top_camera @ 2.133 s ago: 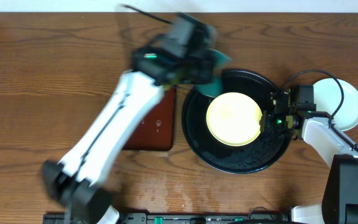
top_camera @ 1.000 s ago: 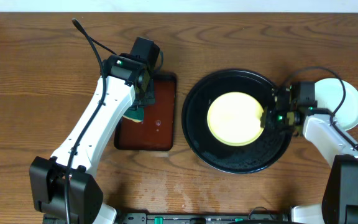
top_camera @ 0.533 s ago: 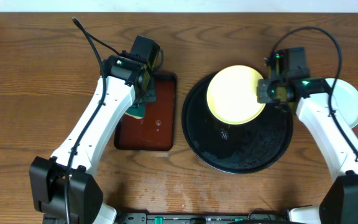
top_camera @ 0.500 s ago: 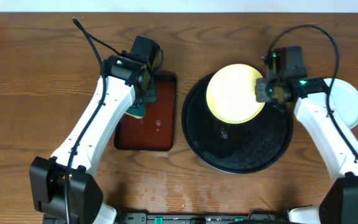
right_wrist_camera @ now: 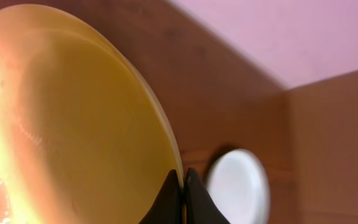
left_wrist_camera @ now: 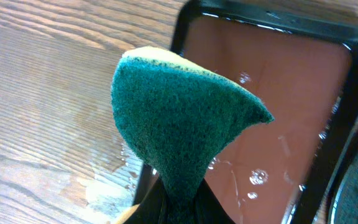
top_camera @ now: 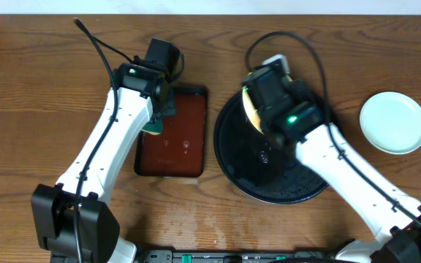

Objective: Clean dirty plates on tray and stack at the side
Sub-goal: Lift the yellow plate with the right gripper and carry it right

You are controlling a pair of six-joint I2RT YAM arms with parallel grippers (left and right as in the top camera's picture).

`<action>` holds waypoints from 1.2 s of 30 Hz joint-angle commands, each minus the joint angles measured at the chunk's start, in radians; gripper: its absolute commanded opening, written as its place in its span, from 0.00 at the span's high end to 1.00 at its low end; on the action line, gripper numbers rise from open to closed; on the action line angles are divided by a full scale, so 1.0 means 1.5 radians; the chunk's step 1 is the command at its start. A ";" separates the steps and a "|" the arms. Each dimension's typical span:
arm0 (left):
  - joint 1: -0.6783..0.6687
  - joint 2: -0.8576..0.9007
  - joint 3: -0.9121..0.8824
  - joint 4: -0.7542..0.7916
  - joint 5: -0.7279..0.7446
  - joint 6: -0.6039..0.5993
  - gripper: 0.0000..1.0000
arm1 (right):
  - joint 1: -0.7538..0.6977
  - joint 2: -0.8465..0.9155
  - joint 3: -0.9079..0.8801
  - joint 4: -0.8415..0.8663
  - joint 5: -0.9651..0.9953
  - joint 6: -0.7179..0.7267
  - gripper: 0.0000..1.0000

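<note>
My right gripper is shut on the rim of the pale yellow plate and holds it tilted on edge above the back left of the round black tray. From overhead only a sliver of that plate shows beside the wrist. A pale mint-blue plate lies on the table to the right and also shows in the right wrist view. My left gripper is shut on a green sponge over the left rim of the brown tray.
The brown rectangular tray with a black rim lies left of the black tray, with water drops on it. A wet patch marks the wood beside it. Arm cables loop above the table.
My right arm lifted the yellow plate off the black tray, swung it left and tipped it on edge. My left arm carried the sponge from the black tray to the brown tray.
</note>
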 commanded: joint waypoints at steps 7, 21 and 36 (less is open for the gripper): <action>0.009 0.003 -0.003 -0.001 -0.013 -0.006 0.91 | 0.143 -0.017 0.017 0.105 0.291 -0.141 0.99; 0.009 0.003 -0.003 -0.002 -0.013 -0.006 0.90 | 0.176 -0.017 0.017 0.114 0.313 -0.155 0.99; 0.008 0.008 -0.003 -0.001 0.011 -0.006 0.90 | -0.038 -0.017 0.017 -0.026 -0.252 0.177 0.99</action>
